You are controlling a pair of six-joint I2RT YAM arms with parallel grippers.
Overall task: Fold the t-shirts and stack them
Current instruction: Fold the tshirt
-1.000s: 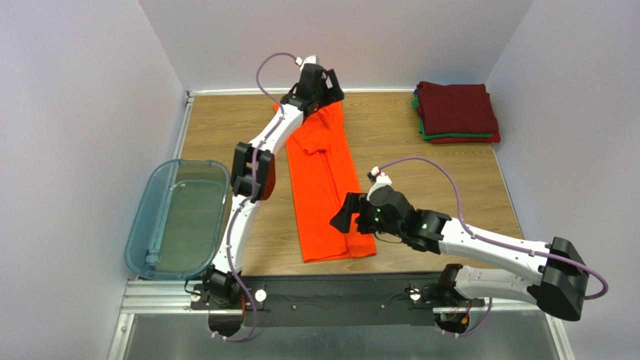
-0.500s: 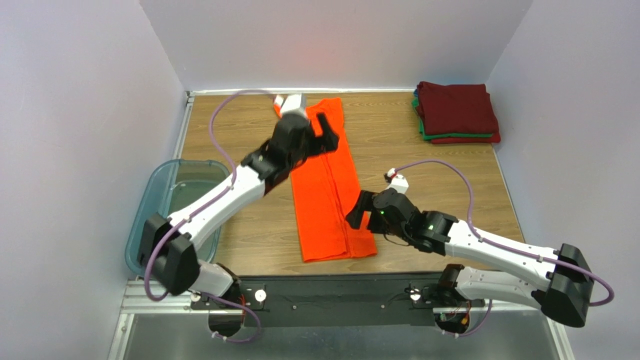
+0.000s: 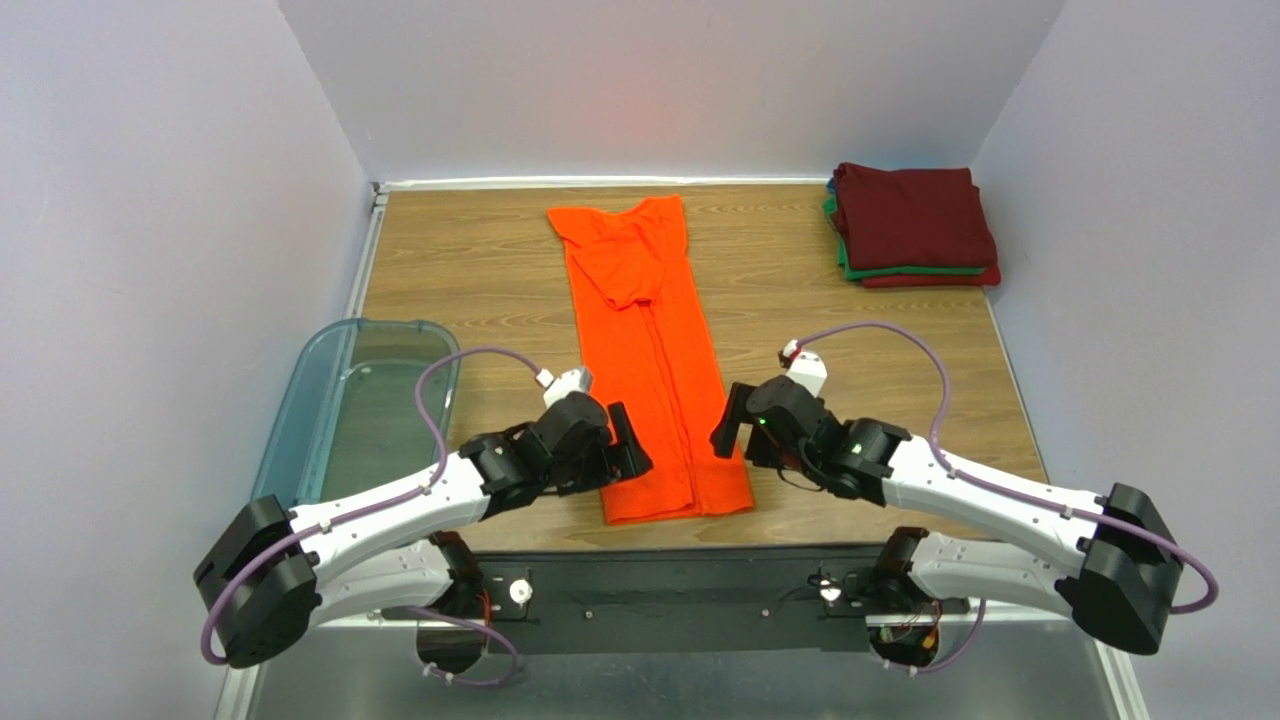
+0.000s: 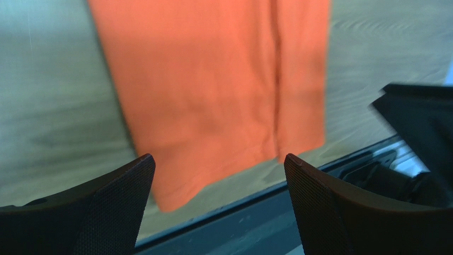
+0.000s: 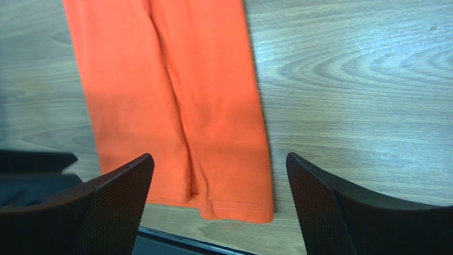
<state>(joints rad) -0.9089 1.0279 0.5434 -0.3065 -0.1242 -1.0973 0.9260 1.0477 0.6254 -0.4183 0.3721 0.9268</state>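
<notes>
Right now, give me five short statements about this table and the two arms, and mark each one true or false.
1. The orange t-shirt lies flat on the table, folded into a long narrow strip. True.
2. The left gripper is clamped on the shirt's hem. False: its jaws stand open and hold nothing.
3. The folded stack sits at the far right corner, with a maroon shirt on top. True.
4. The bin stands at the table's right edge. False: it is at the left edge.
5. The right gripper is open, beside the strip's near right corner. True.
</notes>
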